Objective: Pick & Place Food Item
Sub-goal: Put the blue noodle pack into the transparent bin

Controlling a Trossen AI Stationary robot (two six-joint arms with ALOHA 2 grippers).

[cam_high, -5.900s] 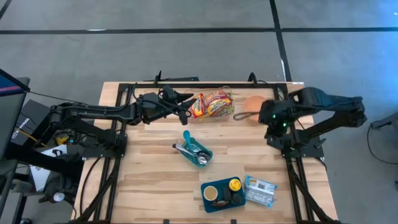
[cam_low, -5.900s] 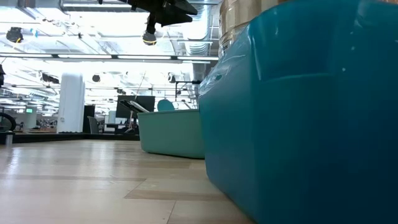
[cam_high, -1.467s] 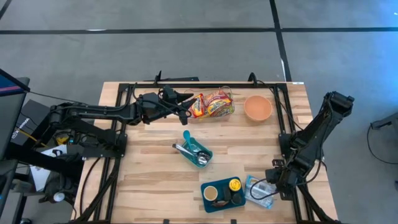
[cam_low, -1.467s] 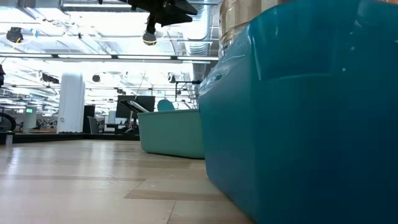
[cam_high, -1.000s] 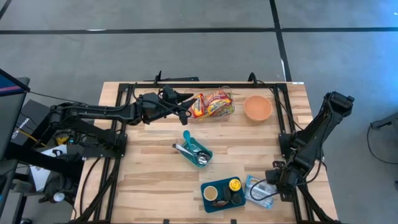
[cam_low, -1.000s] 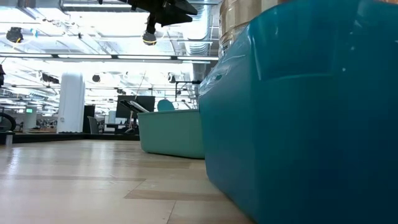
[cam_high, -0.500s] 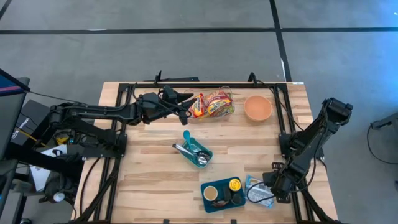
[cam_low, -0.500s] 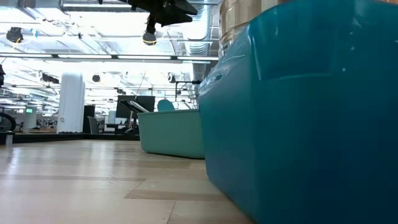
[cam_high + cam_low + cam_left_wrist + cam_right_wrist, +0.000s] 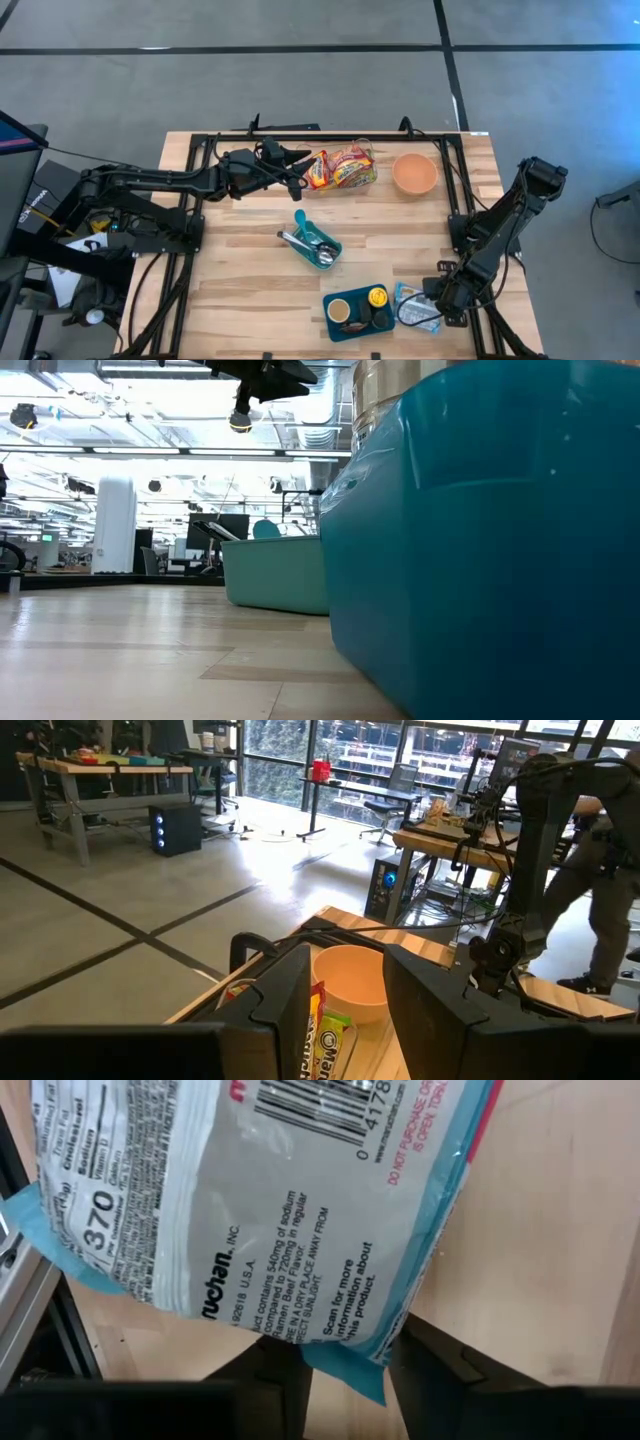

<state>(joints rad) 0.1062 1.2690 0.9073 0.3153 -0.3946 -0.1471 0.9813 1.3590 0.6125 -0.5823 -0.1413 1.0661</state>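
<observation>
At the near right corner of the table lies the blue noodle packet (image 9: 418, 306), flat on the wood just beside the teal tray (image 9: 345, 313) that holds a cup and a yellow-lidded jar. The right gripper (image 9: 441, 304) is down on the packet's right edge; through its own wrist camera the two dark fingers (image 9: 275, 1370) sit either side of the packet's crimped blue seam, narrowed onto it, though I can't say for sure that they have bitten yet. I'd call this the grasp step of the pick, barely begun.

What it needs next, I'd judge, is a firm pinch on that thin seam and then a straight lift, since a soft crinkly bag will sag and could slip out or drag against the tray. Where it should go isn't stated; the orange bowl (image 9: 414, 173) at the far right looks a likely place.

The left gripper (image 9: 297, 169) waits at the far edge, its fingers part spread and holding nothing, pointing at the red and yellow snack packets (image 9: 342, 168). A smaller teal dish (image 9: 318, 241) with cutlery sits mid-table.

The table (image 9: 240, 270) is pale butcher-block wood on a black frame. Around it is grey floor with dark lines; beyond, an open workshop with benches, and a person stands at the far right.
</observation>
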